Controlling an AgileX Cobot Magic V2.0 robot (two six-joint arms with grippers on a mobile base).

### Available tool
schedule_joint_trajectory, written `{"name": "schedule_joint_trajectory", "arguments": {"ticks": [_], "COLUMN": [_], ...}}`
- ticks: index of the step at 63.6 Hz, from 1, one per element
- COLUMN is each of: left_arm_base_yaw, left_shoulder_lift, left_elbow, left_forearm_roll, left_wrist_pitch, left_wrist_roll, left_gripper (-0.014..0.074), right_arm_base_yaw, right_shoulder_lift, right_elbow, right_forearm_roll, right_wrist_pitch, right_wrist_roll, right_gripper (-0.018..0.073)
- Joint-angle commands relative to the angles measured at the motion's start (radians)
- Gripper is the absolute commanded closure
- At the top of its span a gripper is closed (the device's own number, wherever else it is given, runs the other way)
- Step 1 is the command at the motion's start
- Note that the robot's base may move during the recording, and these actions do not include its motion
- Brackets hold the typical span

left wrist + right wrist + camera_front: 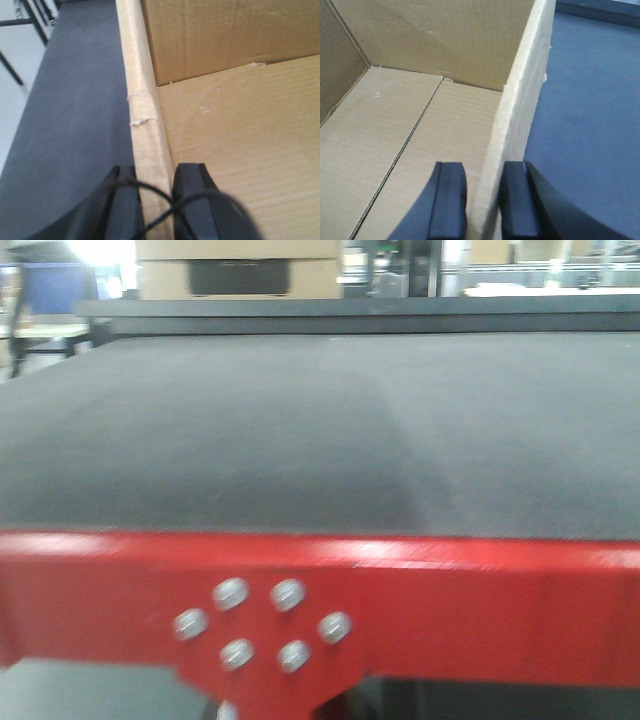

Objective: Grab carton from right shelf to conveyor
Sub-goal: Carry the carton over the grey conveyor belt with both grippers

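Note:
The carton is an open brown cardboard box, seen from inside in both wrist views. In the left wrist view its left wall (145,115) runs up the frame, and my left gripper (156,172) is shut on that wall's top edge, one finger outside and one inside. In the right wrist view my right gripper (484,170) is shut on the right wall (520,100), one finger on each side. The carton floor (395,135) is empty. The dark conveyor belt (320,430) shows beside both walls. The front view shows neither the carton nor the grippers.
The front view shows the belt's red metal frame (480,590) with several bolts (260,625) close to the camera. Cardboard boxes (240,270) stand beyond the belt's far edge. Black stand legs (15,60) are left of the belt.

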State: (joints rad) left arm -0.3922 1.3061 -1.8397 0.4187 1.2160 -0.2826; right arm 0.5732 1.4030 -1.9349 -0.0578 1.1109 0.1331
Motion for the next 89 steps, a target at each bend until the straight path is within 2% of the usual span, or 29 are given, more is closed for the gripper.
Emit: {"name": "schedule_joint_trajectory", "arguments": {"ticks": [1, 89], "left_arm_base_yaw": [0.007, 0.007], "left_shoulder_lift": [-0.009, -0.009], "left_elbow": [-0.007, -0.007], "left_forearm_roll": [0.128, 0.128], "left_wrist_pitch": [-0.012, -0.012], "left_wrist_roll": [0.018, 0.018], "left_gripper": [0.0603, 0.0603], "right_arm_base_yaw": [-0.001, -0.001], "right_shoulder_lift": [-0.029, -0.029], "right_elbow": [-0.016, -0.016], "right_forearm_roll": [-0.009, -0.009], "right_wrist_pitch": [-0.021, -0.021], "right_wrist_roll": [-0.029, -0.029], "right_gripper": [0.0627, 0.0627]}}
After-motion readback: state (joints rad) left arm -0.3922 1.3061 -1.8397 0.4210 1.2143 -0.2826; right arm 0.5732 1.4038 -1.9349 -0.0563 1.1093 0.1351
